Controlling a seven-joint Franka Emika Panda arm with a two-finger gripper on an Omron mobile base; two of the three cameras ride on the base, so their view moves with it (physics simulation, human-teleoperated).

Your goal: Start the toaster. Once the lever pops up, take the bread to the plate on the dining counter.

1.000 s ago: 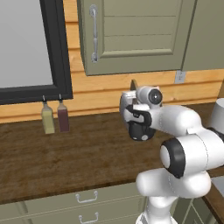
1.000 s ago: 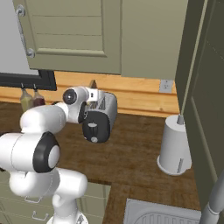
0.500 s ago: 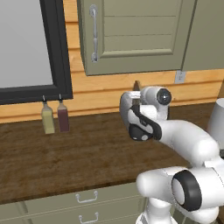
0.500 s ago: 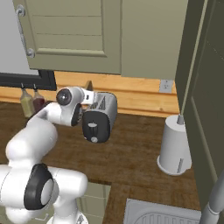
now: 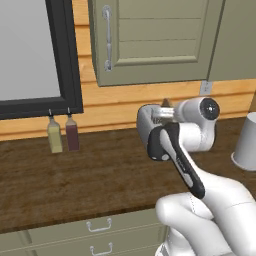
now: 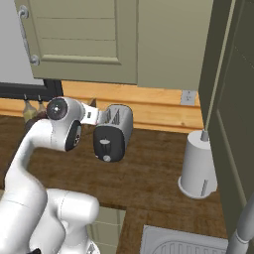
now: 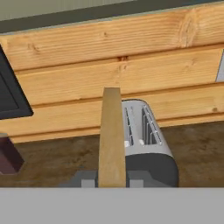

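Observation:
My gripper (image 7: 110,180) is shut on the bread (image 7: 110,135), a thin tan slice that I see edge-on, standing up between the fingers. Just behind it and to the right, the silver toaster (image 7: 146,140) sits on the worktop with its top slots showing. From the right base, the gripper (image 6: 96,115) hovers at the toaster's (image 6: 116,129) left upper side, and the pale lever (image 6: 103,142) sits on its black end panel. In the left base view the bread's tip (image 5: 166,102) pokes up above the hand. The plate and dining counter are out of view.
Two bottles (image 5: 55,137) (image 5: 72,135) stand at the wall under a black-framed window (image 5: 65,55). A white cylinder (image 6: 198,163) stands right of the toaster. Wall cabinets (image 5: 150,40) hang overhead, a tall cabinet (image 6: 233,99) closes the right side, and a sink (image 6: 183,243) lies in front.
The arm's elbow and forearm have swung to a new pose. The hand with the bread has stayed near the toaster's top, but has clearly drawn back from it.

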